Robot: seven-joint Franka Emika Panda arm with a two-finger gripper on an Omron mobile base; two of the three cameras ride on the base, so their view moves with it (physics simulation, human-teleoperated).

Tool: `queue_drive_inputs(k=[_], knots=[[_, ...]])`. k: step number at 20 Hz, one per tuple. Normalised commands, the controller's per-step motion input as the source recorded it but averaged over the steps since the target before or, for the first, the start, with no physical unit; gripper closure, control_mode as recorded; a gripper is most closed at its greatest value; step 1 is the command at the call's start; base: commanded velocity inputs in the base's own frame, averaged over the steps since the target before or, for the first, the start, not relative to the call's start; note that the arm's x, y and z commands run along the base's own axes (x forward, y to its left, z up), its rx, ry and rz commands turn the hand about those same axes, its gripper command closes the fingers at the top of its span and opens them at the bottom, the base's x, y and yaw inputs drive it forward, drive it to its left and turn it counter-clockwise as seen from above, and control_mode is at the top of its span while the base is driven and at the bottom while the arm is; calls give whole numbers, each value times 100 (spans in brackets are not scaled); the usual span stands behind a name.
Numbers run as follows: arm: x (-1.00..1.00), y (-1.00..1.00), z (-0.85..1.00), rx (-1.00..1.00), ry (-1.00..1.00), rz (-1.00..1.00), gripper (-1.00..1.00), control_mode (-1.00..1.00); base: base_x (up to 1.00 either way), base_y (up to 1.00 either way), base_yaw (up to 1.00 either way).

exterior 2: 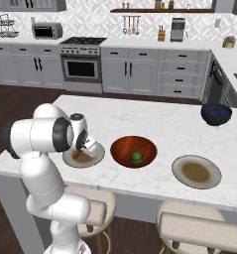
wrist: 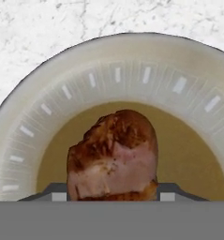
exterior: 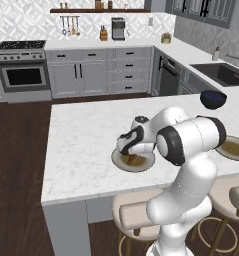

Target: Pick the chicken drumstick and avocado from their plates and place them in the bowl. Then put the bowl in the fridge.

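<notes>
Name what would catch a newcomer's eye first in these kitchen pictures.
First, the white arm bent low over the marble island, its gripper down on a grey-beige plate holding the reddish-brown chicken drumstick, whose meat sits between the fingertips in the hand view. Next, the glossy reddish-brown wooden bowl beside that plate, with the small green avocado inside.

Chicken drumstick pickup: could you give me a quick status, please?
Hand low over reddish-brown drumstick, fingers straddling it on left grey-beige plate. Green avocado already in wooden bowl. Nothing blocking.
</notes>
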Motion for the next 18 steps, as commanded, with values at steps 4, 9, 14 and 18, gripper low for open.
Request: queue_drive_inputs(k=[4,9,14,18], knots=[[-14,-21,60,-5,0,0,100,-100,0,0,0],[-28,-51,89,-5,0,-2,100,-100,0,0,0],[-13,-85,79,0,1,-3,100,-100,0,0,0],[0,-84,35,0,4,0,100,-100,0,0,0]])
